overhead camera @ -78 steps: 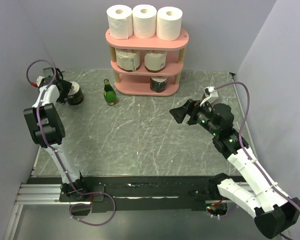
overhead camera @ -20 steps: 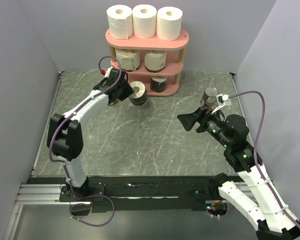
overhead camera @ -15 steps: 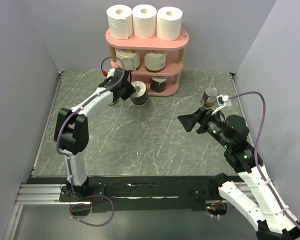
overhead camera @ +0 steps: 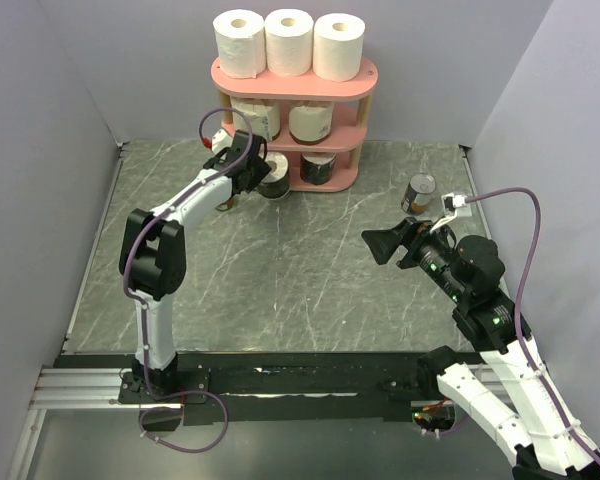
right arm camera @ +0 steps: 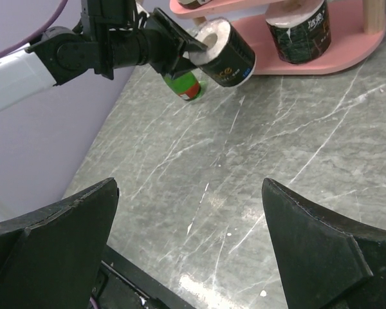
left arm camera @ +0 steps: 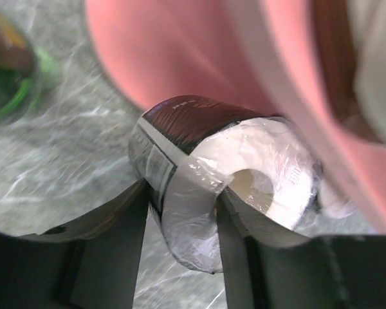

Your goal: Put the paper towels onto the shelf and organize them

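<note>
My left gripper point(overhead camera: 261, 172) holds a dark-banded paper towel roll point(overhead camera: 275, 177). One finger sits in the hollow core and the other outside the wall point(left arm camera: 180, 225). The roll point(right arm camera: 228, 58) hangs tilted at the left end of the pink shelf's point(overhead camera: 366, 72) bottom tier. Up top stand three white rolls point(overhead camera: 289, 40), on the middle tier two cream rolls point(overhead camera: 310, 122), and on the bottom tier one dark-banded roll point(overhead camera: 319, 168). My right gripper point(overhead camera: 381, 243) is open over bare table, well right of the shelf point(right arm camera: 190, 244).
A small metal can point(overhead camera: 418, 193) stands on the table right of the shelf, just beyond my right wrist. A green glass bottle point(right arm camera: 183, 85) stands left of the shelf behind the held roll, mostly hidden by my left arm from above. Grey walls close in left, right and behind.
My left arm has carried the dark-banded roll from the table's far left to the shelf and nudged it closer to the bottom tier. My right arm has drawn back slightly, uncovering the can.
</note>
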You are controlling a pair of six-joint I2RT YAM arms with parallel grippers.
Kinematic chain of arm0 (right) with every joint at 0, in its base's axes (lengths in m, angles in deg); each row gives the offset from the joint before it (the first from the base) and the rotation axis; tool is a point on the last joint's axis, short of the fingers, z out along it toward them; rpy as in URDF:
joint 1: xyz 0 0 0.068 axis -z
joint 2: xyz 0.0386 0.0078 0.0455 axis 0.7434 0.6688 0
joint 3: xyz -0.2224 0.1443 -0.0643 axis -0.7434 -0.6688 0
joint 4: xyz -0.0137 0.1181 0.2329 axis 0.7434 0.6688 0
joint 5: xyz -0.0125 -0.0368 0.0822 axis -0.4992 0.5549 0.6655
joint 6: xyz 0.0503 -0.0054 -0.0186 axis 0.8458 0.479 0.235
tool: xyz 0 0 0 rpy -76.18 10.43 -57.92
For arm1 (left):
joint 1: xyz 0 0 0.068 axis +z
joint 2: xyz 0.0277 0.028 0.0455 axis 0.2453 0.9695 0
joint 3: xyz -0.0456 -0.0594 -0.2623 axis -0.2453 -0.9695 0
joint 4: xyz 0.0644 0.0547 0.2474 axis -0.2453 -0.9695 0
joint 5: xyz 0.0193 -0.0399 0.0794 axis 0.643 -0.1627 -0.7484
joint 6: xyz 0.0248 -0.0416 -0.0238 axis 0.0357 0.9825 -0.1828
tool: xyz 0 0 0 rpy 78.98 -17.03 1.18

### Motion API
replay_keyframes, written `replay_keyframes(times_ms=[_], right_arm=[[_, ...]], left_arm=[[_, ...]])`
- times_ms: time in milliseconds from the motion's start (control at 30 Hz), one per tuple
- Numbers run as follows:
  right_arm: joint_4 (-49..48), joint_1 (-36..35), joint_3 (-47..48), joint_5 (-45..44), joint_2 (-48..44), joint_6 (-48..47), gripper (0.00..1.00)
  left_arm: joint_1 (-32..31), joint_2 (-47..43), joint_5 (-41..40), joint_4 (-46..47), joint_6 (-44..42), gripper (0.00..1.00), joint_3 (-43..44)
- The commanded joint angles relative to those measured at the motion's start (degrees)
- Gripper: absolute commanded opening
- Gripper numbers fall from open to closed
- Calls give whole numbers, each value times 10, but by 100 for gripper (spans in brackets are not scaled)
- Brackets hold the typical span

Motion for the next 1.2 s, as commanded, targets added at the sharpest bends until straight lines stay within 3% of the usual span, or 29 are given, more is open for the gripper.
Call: replay_keyframes(times_ms=[0,433,567,733,1167], right_arm=[[-13,-1,16,-17,-7,-9,99],[-9,-2,23,-25,-8,-10,100],[-17,-2,18,-14,-5,-3,99],[-12,-1,24,-15,-3,-2,100],[-4,-1,29,-19,-3,-4,100]], left_arm=[[-1,12,-25,56,23,51,38],[-1,-6,-36,147,13,57,-13],[1,-11,-35,176,4,50,-35],[0,-12,-39,207,6,50,-48],[-1,-73,-46,286,-23,60,-129]])
